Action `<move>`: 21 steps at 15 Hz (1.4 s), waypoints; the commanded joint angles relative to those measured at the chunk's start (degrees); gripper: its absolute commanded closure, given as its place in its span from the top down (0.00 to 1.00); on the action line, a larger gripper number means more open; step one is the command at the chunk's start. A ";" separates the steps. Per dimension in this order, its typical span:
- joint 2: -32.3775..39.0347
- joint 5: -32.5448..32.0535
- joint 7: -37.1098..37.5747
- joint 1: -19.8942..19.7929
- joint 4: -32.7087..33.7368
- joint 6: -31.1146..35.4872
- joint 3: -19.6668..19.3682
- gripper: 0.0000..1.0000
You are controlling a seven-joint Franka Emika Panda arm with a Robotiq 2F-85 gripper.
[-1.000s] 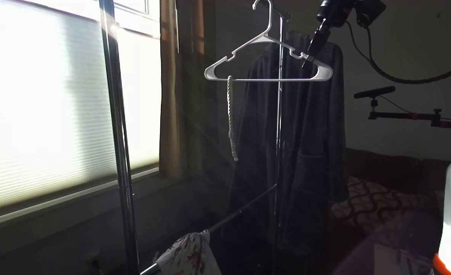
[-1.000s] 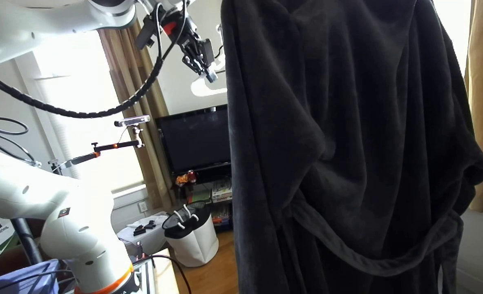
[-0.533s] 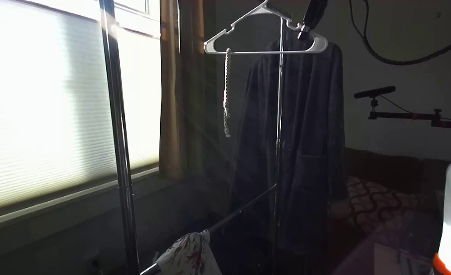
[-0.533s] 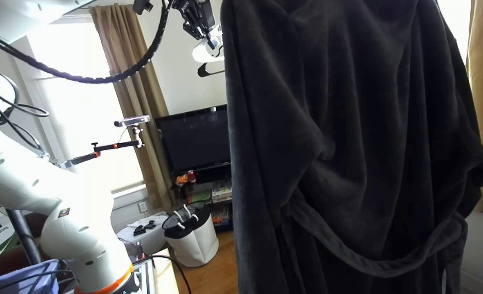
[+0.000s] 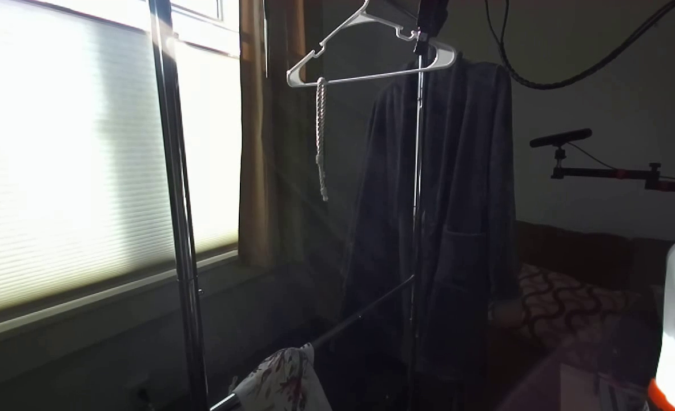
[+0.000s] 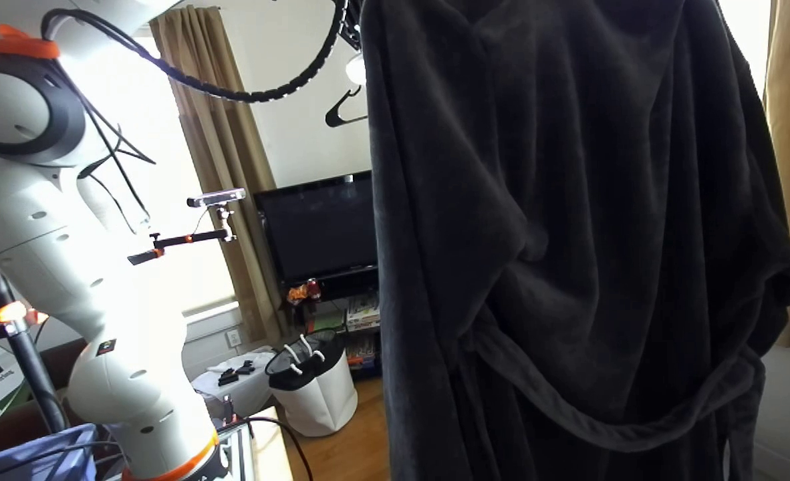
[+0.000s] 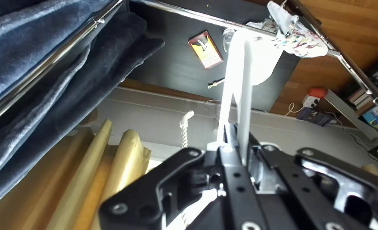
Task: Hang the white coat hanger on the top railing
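Note:
The white coat hanger (image 5: 445,55) is held up at the rack's far pole in an exterior view, its left end slightly lower. Its hook is cut off by the top edge. My gripper (image 5: 422,41) is shut on its right shoulder. In the wrist view the hanger (image 7: 246,95) runs out from between the fingers of the gripper (image 7: 240,135). A twisted rope (image 5: 320,137) hangs from the bottom bar. In an exterior view only a small white part of the hanger (image 6: 356,69) shows beside the robe. I cannot make out the top railing clearly; it is mostly above the frame.
A dark robe (image 5: 463,171) hangs at the far upright pole (image 5: 419,148). The near pole (image 5: 172,142) stands by the window. The lower cross bar (image 5: 366,313) bears a patterned cloth (image 5: 286,377). A thin dark hanger (image 6: 333,117) hangs behind the robe (image 6: 569,234).
My gripper and the hanger have risen, then moved left in an exterior view. The hook has passed above the frame and the hanger has tilted. Elsewhere the gripper has slipped mostly behind the robe.

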 commanded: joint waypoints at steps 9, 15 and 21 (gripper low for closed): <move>7.16 0.64 -0.09 -0.22 16.42 -8.21 0.39 0.67; -6.94 1.50 0.62 -0.48 0.11 9.10 -0.39 1.00; -18.39 0.31 4.90 -2.37 -14.61 15.77 -1.05 1.00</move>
